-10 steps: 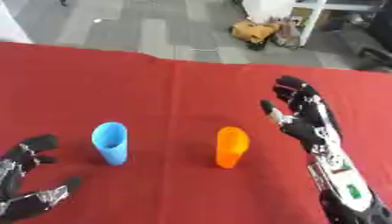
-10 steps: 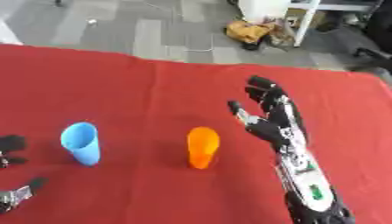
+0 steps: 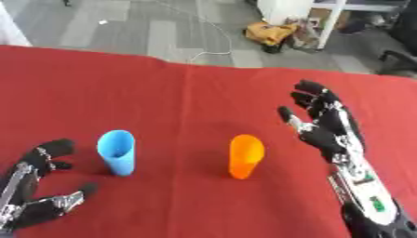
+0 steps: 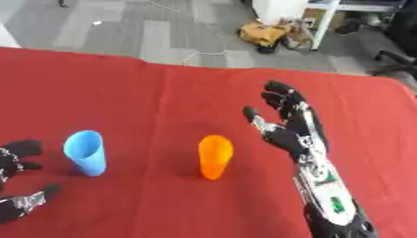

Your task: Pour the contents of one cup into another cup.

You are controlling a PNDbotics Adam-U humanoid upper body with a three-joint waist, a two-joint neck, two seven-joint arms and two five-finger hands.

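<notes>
An orange cup point(image 3: 245, 155) stands upright near the middle of the red table point(image 3: 171, 97). A blue cup point(image 3: 117, 151) stands upright to its left, mouth open toward me. My right hand point(image 3: 324, 124) hovers open to the right of the orange cup, fingers spread and pointing away, a small gap from the cup. My left hand point(image 3: 38, 186) is open at the lower left corner, just left of the blue cup, holding nothing.
Beyond the table's far edge lies grey floor with a cable, a yellow object point(image 3: 269, 33) and white furniture legs point(image 3: 330, 23). Wide bare red cloth stretches behind both cups.
The right hand has not moved; both cups stand where they were. The left hand has moved slightly right, toward the blue cup.
</notes>
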